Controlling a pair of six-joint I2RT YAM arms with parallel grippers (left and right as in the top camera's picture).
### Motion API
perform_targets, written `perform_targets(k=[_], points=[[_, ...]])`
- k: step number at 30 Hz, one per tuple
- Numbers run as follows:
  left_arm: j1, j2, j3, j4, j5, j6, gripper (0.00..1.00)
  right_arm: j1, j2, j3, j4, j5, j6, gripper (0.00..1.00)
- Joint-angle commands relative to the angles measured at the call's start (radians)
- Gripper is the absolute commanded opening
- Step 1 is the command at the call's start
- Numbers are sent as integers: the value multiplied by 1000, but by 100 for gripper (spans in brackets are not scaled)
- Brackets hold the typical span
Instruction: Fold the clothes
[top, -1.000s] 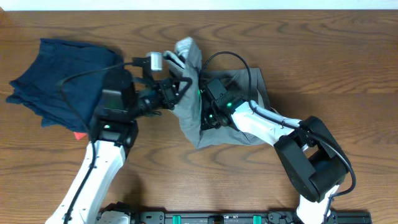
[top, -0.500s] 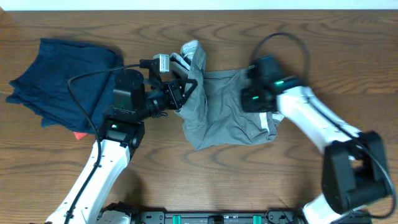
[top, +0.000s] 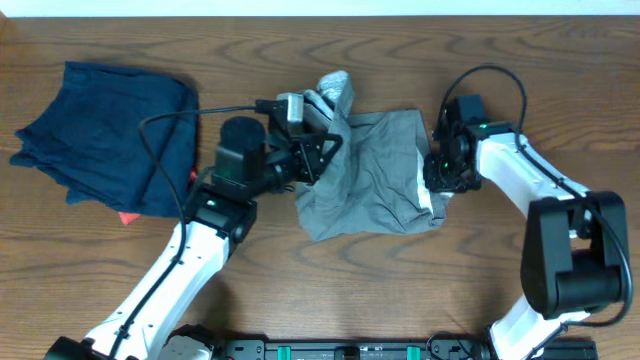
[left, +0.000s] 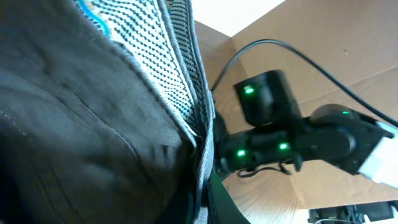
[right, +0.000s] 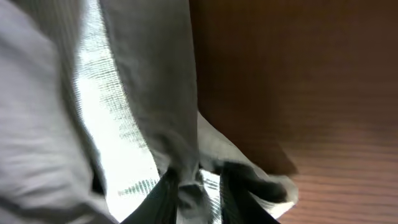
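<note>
The grey shorts (top: 365, 175) lie crumpled at the table's middle, with the pale waistband lining showing at the right edge. My left gripper (top: 322, 150) is shut on the shorts' left edge and lifts a bunched fold of it. In the left wrist view the grey cloth and its checked lining (left: 155, 68) fill the left half of the frame, pinched between the fingers (left: 204, 202). My right gripper (top: 436, 180) is part open at the shorts' right waistband edge. The right wrist view shows grey cloth with pale lining (right: 112, 93) at the fingers (right: 200, 190).
A dark navy folded garment (top: 105, 135) lies at the far left with a small red item (top: 128, 216) at its lower edge. The wooden table (top: 560, 80) surrounds the shorts. Black cables run over both arms.
My right gripper moved from the shorts' middle to their right edge. My left gripper shifted right with its bunch. The shorts are no wider.
</note>
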Motion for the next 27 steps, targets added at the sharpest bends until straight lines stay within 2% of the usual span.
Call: perform_targets(k=[1, 8, 14, 15, 19, 20, 24, 27], points=[[-47, 19, 7, 21, -90, -33, 7, 56, 18, -37, 6, 4, 3, 21], [-153, 96, 7, 185, -90, -128, 7, 154, 18, -57, 17, 5, 98, 22], [-222, 174, 7, 206, -104, -179, 7, 182, 18, -57, 26, 5, 134, 24], [-230, 181, 7, 206, -104, -179, 13, 179, 18, -56, 26, 5, 136, 26], [-238, 185, 7, 210, -74, -175, 57, 131, 2, -26, -6, 18, 137, 35], [-230, 182, 7, 211, -61, -159, 62, 109, -11, -7, -26, 19, 137, 37], [-167, 167, 7, 214, -52, -115, 63, 20, -70, 82, -108, 20, 136, 38], [-68, 163, 8, 217, -58, -112, 63, -46, -128, 161, -164, 18, 136, 38]])
